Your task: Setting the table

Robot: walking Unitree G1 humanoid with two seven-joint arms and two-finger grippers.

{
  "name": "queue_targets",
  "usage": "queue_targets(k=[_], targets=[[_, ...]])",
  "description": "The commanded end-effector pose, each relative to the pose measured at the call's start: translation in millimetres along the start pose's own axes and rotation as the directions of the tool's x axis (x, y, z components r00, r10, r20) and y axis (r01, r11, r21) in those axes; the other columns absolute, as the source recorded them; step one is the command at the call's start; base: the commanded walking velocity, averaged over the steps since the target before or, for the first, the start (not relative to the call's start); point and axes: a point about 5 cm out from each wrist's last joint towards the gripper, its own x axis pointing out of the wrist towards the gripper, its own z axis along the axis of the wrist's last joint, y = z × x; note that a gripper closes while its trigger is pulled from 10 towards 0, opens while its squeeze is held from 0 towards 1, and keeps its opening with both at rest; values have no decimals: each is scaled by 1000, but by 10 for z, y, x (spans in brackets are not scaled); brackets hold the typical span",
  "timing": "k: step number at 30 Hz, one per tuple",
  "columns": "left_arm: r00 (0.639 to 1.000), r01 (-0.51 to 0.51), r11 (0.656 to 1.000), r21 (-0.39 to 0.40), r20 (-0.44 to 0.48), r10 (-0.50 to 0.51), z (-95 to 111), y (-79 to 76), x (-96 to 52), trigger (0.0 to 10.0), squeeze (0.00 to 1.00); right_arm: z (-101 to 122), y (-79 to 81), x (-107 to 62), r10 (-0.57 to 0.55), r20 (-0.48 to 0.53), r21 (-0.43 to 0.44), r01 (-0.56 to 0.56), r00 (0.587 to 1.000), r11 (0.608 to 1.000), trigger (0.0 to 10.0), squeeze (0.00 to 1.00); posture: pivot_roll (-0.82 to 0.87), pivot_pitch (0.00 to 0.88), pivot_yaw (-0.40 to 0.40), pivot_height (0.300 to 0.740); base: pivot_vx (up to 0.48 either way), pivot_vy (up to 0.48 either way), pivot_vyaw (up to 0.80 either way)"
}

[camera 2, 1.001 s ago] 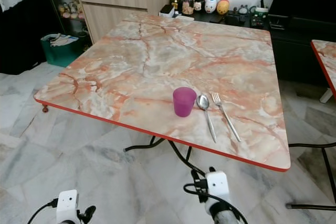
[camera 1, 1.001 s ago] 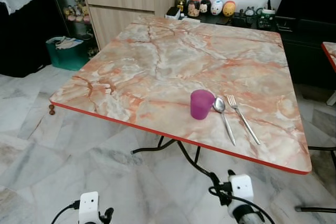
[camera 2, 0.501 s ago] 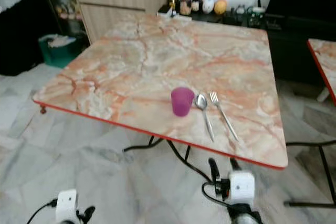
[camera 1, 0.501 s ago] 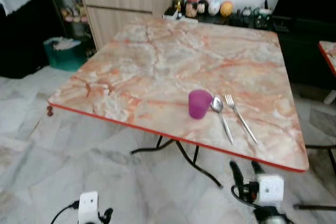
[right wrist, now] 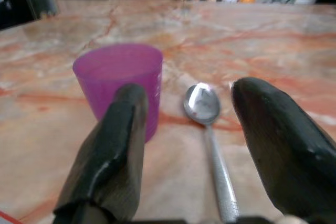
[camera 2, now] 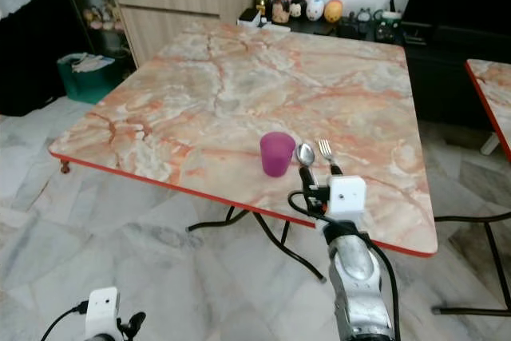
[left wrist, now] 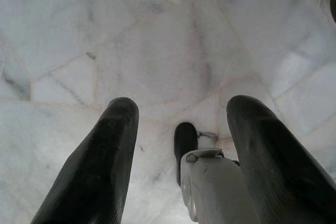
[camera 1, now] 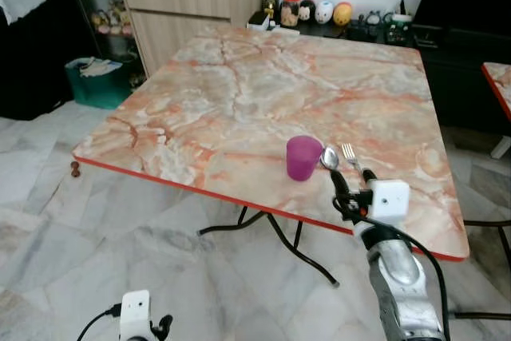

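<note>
Left eye view: the square pink-and-cream marble-patterned table with a red edge is taking up the middle. A translucent purple plastic cup is standing upright near the table's front edge, well in from its left corner. A silver metal spoon is lying just right of the cup, a silver metal fork just right of the spoon. The right gripper is reaching over the table's front edge, its fingers spread across the spoon's handle. Wide bare tabletop is lying behind and left of the cup.

Right eye view: pale marble floor tiles are running open in front of the table; black curved table legs are showing beneath.

Left wrist view: the left gripper is hanging over floor tiles, fingers parted, empty.

Right wrist view: the right gripper's fingers are standing apart, unclenched, straddling the spoon's handle, the cup just behind one finger.
</note>
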Motion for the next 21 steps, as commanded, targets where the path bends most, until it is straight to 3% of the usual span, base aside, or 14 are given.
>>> queue_targets(k=[1, 6, 10, 13, 21], targets=[[1000, -13, 1000, -8, -18, 12, -43, 27, -11, 10000, 0, -3, -5, 66, -10, -26, 3, 10, 1000, 1000, 10000, 0, -53, 0, 4, 719, 0, 0, 0], [1000, -17, 1000, -16, -20, 16, -60, 40, -18, 10000, 0, 112, 34, 206, -8, 8, 8, 8, 1000, 1000, 10000, 0, -44, 0, 0, 719, 0, 0, 0], [1000, -16, 1000, -16, -23, 15, -74, 44, -22, 10000, 0, 100, 10, 195, -35, 7, 7, 35, 999, 999, 10000, 0, -40, 0, -1, 719, 0, 0, 0], [1000, -14, 1000, -19, -22, 13, -93, 53, -31, 10000, 0, 193, -164, 109, -134, 98, 29, 132, 986, 991, 10000, 0, -47, 0, 4, 719, 0, 0, 0], [1000, -12, 1000, -28, -7, 12, -82, 24, -28, 10000, 0, 276, -176, 91, -116, 162, 12, 116, 980, 993, 10000, 0, -47, 0, 1, 719, 0, 0, 0]])
